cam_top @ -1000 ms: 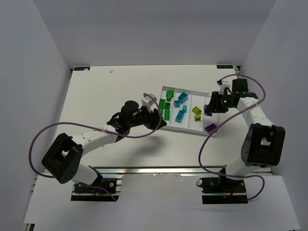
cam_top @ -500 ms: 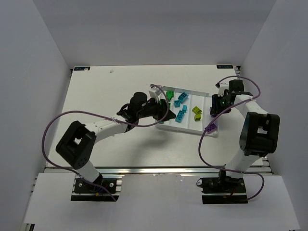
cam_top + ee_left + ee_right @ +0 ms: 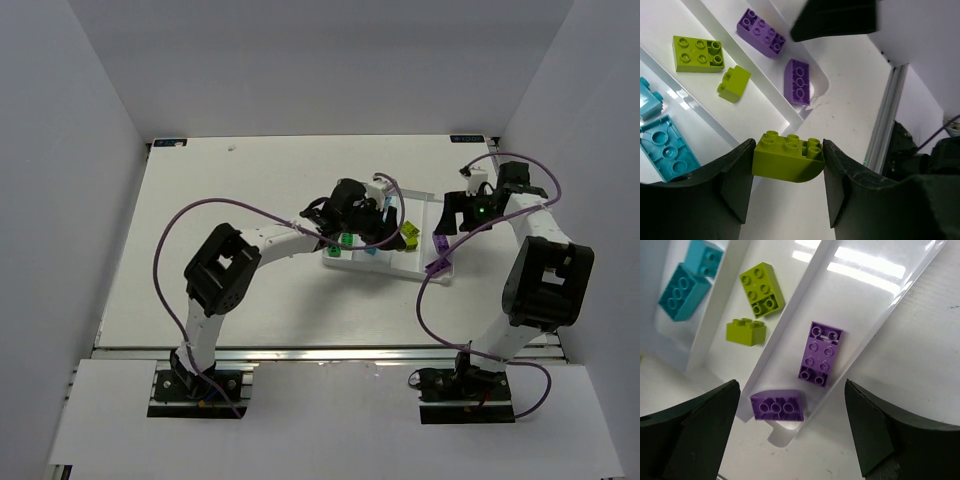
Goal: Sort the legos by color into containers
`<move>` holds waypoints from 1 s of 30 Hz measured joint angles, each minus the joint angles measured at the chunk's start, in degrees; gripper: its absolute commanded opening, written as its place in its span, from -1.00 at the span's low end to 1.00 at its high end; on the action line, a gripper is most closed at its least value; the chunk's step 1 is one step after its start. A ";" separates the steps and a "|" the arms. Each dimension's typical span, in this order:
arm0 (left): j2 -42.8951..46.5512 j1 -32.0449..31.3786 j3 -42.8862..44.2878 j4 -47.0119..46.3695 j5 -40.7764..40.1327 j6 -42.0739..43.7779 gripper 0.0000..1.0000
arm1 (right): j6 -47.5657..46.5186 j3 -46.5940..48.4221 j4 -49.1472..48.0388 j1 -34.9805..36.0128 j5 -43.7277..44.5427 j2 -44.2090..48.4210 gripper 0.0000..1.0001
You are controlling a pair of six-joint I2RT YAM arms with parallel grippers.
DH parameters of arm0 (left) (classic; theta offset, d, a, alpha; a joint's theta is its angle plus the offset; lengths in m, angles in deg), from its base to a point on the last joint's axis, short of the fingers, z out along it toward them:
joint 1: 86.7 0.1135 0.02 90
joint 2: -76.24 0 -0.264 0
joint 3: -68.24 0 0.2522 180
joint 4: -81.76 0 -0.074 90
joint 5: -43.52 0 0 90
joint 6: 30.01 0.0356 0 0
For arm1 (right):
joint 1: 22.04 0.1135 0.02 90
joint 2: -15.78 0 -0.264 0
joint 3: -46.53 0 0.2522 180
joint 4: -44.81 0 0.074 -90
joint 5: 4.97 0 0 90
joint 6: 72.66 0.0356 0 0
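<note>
Left gripper moved over tray, right gripper opened

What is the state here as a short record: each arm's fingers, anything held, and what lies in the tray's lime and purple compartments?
left fingers: closed on a lime brick, held above the tray
right fingers: open, empty, over the tray's end
lime compartment: two loose lime bricks
purple compartment: two purple bricks, one at the very end
next compartment: cyan bricks
</note>
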 measured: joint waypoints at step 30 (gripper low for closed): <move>-14.95 -6.43 22.51 20.35 -13.99 3.06 0.88 | -6.60 0.28 5.81 -4.35 -12.94 5.01 0.79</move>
